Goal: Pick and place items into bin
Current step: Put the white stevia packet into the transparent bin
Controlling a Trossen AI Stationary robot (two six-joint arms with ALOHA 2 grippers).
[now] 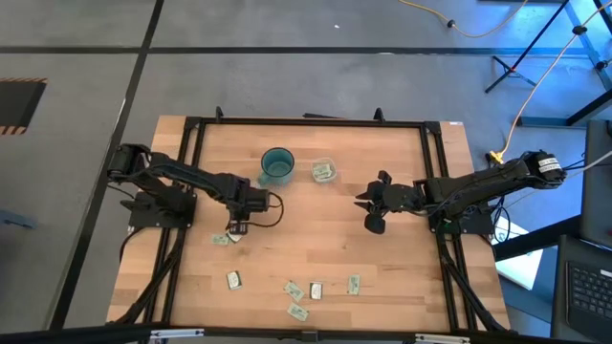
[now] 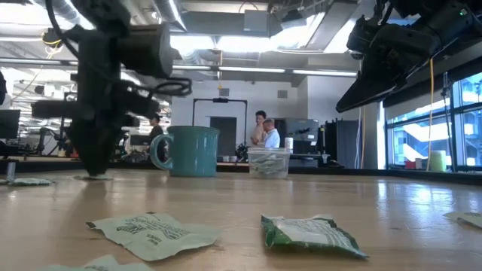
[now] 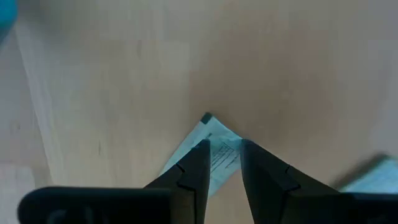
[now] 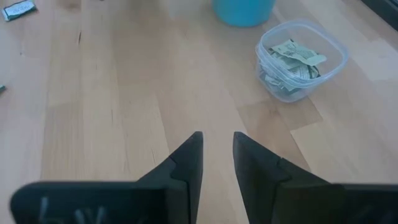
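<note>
My left end effector [image 3: 222,163], down at the surface [image 1: 382,248], straddles a packet [image 3: 208,152], fingers slightly spread. My right end effector [image 4: 217,163] hovers, slightly spread, over bare wood near the bin [image 4: 301,58].

The see-through bin [image 4: 301,57] stands up with crumpled packets [image 4: 291,62] inside. More flat green packets [image 1: 295,290] lie scattered near the table's front.

A teal mug [image 1: 277,165] is set on the wooden table [image 1: 382,258]; two people [image 2: 265,132] are seen far behind.
</note>
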